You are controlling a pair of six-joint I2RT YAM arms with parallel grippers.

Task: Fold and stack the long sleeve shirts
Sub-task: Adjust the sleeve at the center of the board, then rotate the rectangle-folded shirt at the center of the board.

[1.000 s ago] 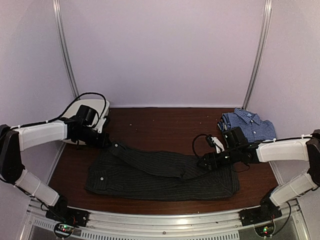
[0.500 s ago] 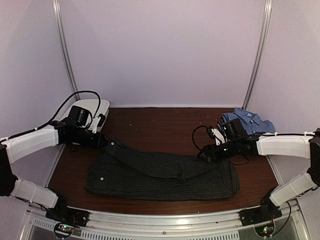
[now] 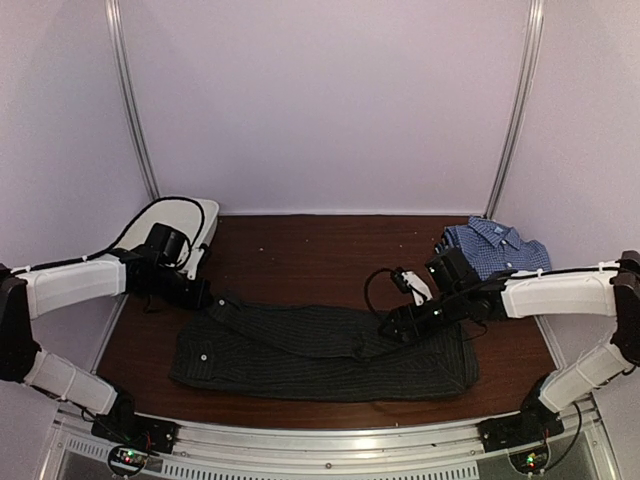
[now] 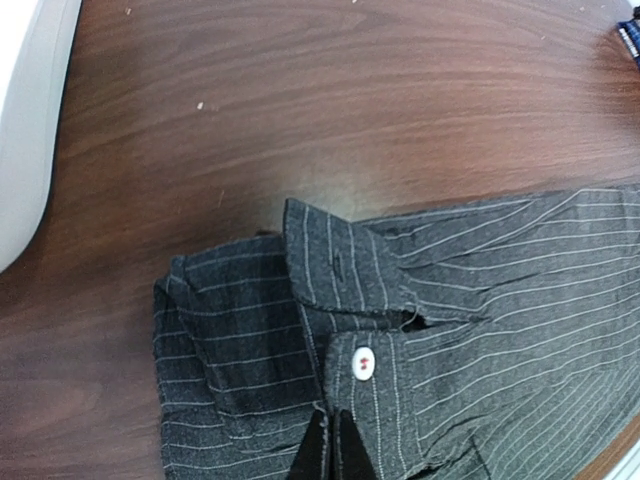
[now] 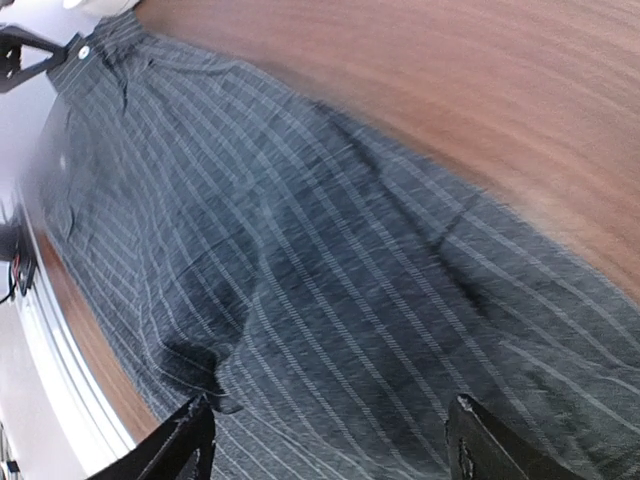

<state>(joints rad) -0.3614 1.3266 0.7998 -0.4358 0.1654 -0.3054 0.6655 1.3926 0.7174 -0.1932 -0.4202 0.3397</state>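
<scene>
The black pinstriped long sleeve shirt (image 3: 320, 352) lies spread across the near half of the table, one sleeve folded over its body. My left gripper (image 3: 205, 296) is at its far left corner, shut on the sleeve's cuff; in the left wrist view the left gripper (image 4: 335, 452) pinches the cuff (image 4: 400, 370) just below a white button (image 4: 362, 363). Over the shirt's right half, my right gripper (image 3: 388, 326) is open; the right wrist view shows the right gripper (image 5: 330, 440) wide apart above the striped cloth (image 5: 330, 260). The blue-and-white check shirt (image 3: 497, 247) lies folded at the back right.
A white oval tub (image 3: 185, 216) sits at the back left corner, close behind the left arm, and its rim (image 4: 25, 130) shows in the left wrist view. Bare brown table (image 3: 320, 260) runs between the tub and the blue shirt. Walls close in on three sides.
The left gripper has drawn the cuff slightly nearer and lower, so the sleeve lies flatter on the shirt. The right gripper, still open, has moved left over the shirt.
</scene>
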